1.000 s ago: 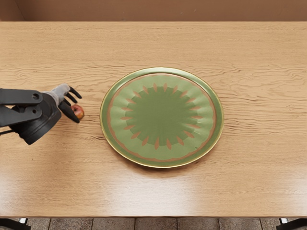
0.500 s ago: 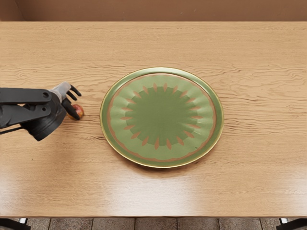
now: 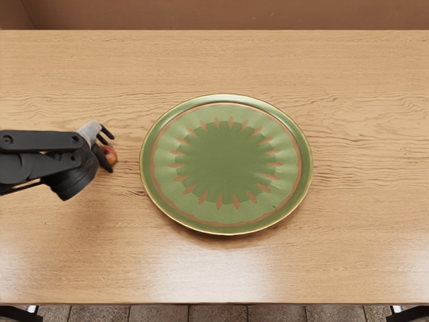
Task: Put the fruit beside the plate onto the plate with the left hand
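L hand at fruit on wood table, beside plate; brown wall behind.

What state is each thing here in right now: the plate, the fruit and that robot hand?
Plate: flat on the table, nothing on it.
Fruit: beside the plate's left edge, not on it.
Left robot hand: fingers open beside the fruit.
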